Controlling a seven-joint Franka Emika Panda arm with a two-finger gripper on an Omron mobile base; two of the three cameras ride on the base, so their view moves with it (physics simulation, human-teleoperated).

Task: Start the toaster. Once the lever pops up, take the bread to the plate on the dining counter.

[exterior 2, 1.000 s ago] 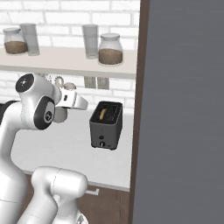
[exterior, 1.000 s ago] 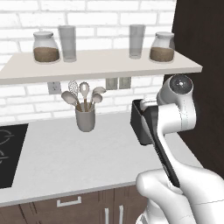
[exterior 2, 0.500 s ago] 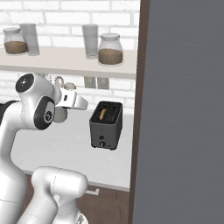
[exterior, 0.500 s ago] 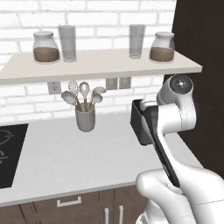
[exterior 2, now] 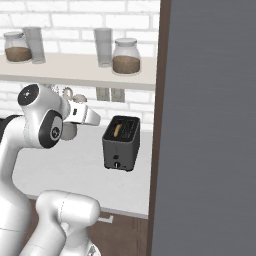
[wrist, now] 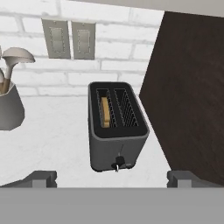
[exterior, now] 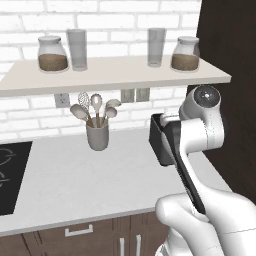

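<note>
The toaster (wrist: pixel 116 129) is found standing on the white counter (wrist: pixel 57 135), near the brick wall and just beside a dark cabinet panel (wrist: pixel 192 87). The bread (wrist: pixel 105 113) is seated upright in the toaster's left slot; the right slot is seen unfilled. A small lever (wrist: pixel 117 164) is noted low on the toaster's near end. The fingers (wrist: pixel 112 180) are held spread wide, nothing between them, short of the toaster and apart from it. A grey utensil cup (exterior: pixel 97 136) is observed well to the toaster's left.
</note>
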